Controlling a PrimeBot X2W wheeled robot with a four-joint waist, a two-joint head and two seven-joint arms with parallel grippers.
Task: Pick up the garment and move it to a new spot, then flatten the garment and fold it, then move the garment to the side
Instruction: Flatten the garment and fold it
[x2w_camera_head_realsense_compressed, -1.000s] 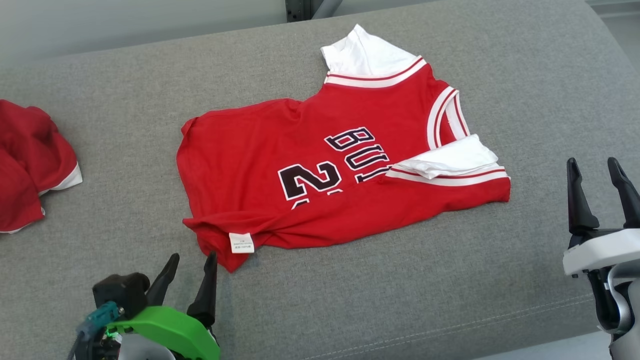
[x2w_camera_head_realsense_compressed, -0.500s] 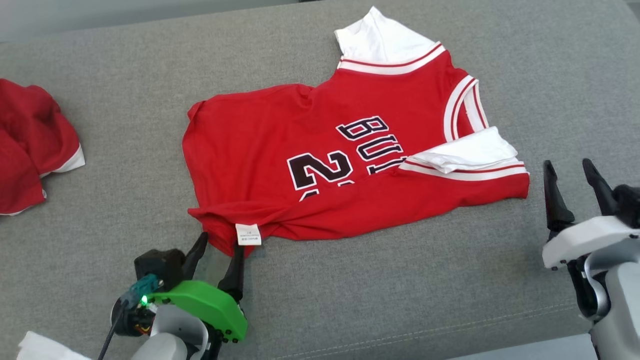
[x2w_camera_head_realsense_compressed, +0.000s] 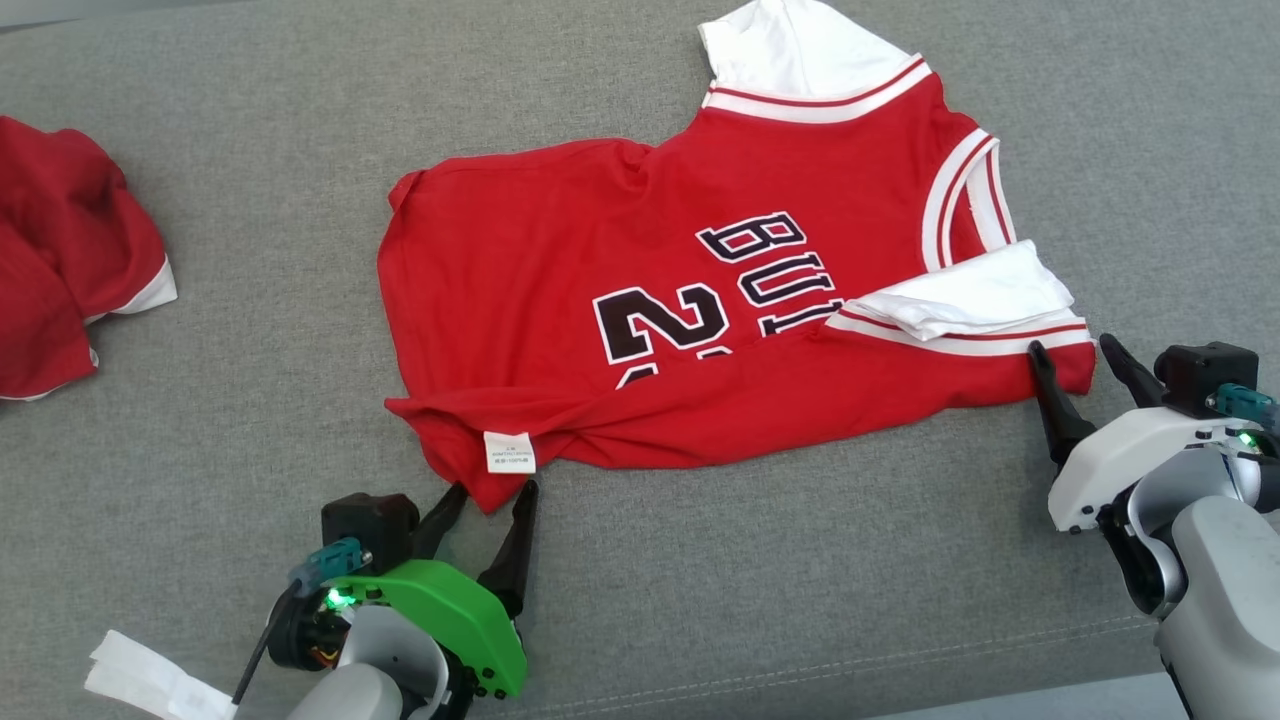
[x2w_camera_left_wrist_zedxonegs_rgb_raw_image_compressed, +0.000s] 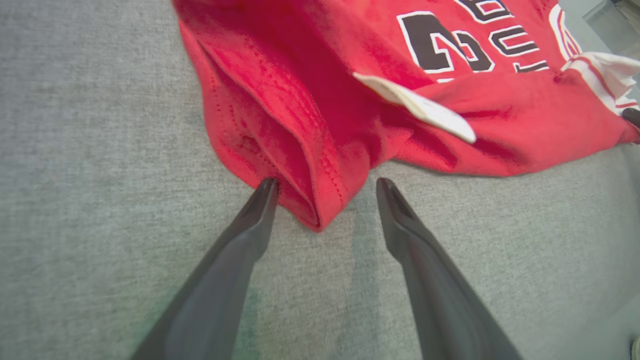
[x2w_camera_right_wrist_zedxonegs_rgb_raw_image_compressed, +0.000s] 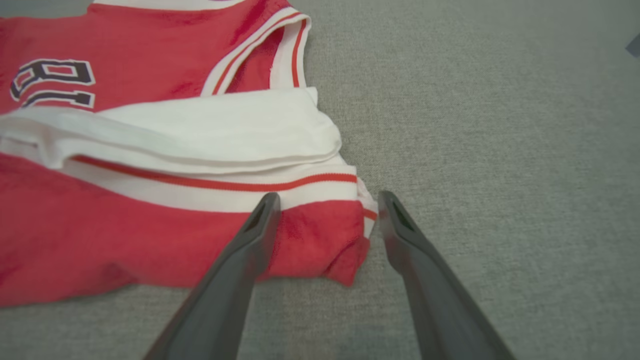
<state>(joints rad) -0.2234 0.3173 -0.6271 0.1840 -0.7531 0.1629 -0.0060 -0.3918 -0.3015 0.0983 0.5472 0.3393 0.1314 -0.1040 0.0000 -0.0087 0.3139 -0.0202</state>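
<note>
Left hand (x2w_camera_head_realsense_compressed: 495, 487) sits at lower left, fingers spread wide apart; right hand (x2w_camera_head_realsense_compressed: 1072, 345) at right, likewise spread, both pointing forward.

Before us the jersey (x2w_camera_head_realsense_compressed: 700, 300) lies spread on the upholstered surface (x2w_camera_head_realsense_compressed: 800, 560). Our left gripper (x2w_camera_head_realsense_compressed: 495, 490) straddles its near left corner, just in front of the care label (x2w_camera_head_realsense_compressed: 509, 452). Our right gripper (x2w_camera_head_realsense_compressed: 1070, 345) straddles its near right corner. A second crumpled garment (x2w_camera_head_realsense_compressed: 60, 270) lies well apart at far left.
</note>
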